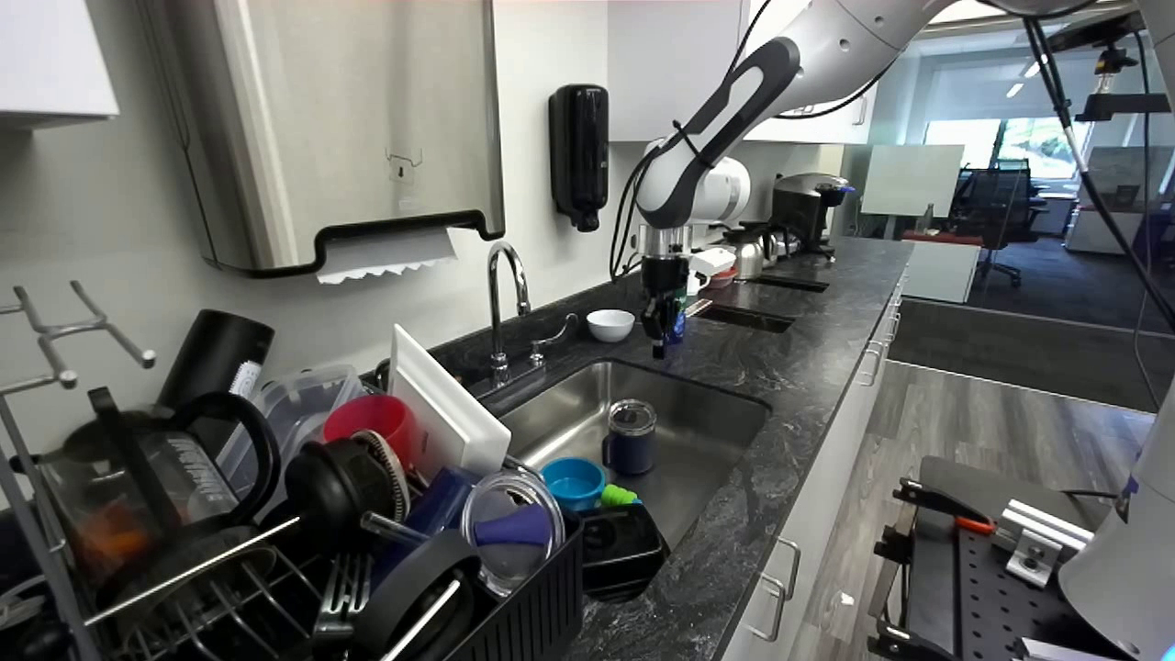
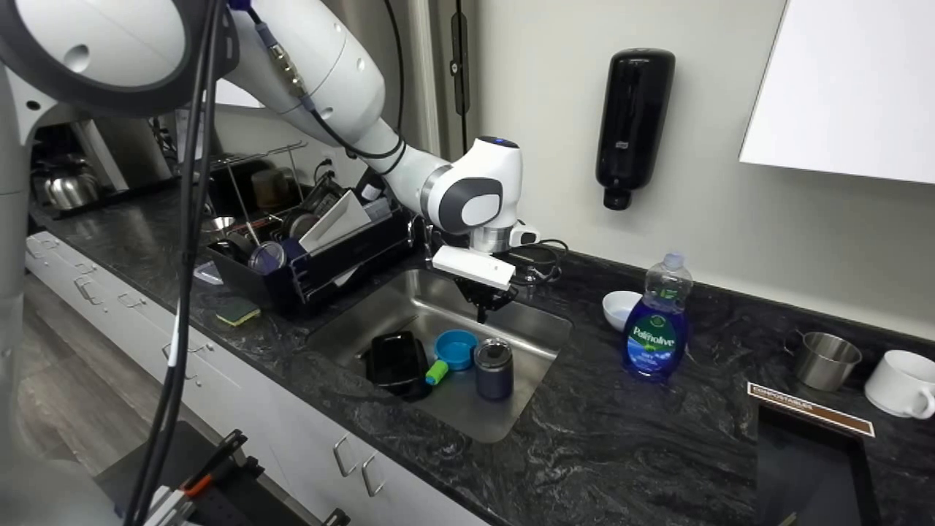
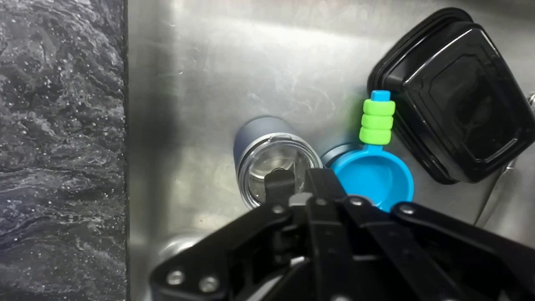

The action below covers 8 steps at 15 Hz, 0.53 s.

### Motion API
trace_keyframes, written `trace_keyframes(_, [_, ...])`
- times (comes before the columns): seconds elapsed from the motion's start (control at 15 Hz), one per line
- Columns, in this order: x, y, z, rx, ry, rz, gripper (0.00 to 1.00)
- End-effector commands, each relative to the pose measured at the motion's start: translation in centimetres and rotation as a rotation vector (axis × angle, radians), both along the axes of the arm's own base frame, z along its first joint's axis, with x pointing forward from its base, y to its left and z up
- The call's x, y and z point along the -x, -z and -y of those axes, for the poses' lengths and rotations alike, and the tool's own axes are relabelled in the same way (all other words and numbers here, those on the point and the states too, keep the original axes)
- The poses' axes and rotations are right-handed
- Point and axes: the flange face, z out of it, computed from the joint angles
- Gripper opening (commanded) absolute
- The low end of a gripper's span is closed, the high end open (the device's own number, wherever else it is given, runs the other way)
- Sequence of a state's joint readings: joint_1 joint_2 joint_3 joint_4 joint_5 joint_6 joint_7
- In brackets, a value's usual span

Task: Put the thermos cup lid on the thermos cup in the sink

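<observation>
The dark blue thermos cup (image 1: 632,454) stands upright in the steel sink (image 1: 707,422); it also shows in an exterior view (image 2: 494,383) and the wrist view (image 3: 255,129). A round clear lid (image 3: 267,161) sits on its mouth, also seen in both exterior views (image 1: 633,416) (image 2: 494,353). I cannot tell how firmly it is seated. My gripper (image 1: 658,352) is above the sink, apart from the cup in both exterior views (image 2: 482,317). Its fingertips (image 3: 300,179) are nearly together, with a narrow gap and nothing seen between them. They hide the lid's lower part in the wrist view.
A blue cup with a green-banded handle (image 3: 374,175) and a black container (image 3: 464,100) lie beside the thermos cup. The faucet (image 1: 500,312) stands behind the sink. A full dish rack (image 1: 532,588), white bowl (image 2: 621,307) and soap bottle (image 2: 657,329) are on the counter.
</observation>
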<state>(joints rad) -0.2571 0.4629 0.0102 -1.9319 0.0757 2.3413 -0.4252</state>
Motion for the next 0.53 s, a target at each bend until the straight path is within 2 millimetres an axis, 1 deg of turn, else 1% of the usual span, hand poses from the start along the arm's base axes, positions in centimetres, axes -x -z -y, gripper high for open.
trace_keyframes(0.0, [-0.02, 0.07, 0.01, 0.0, 0.0, -0.003, 0.01])
trace_keyframes(0.47, [-0.07, 0.29, 0.06, 0.005, -0.002, -0.01, 0.0])
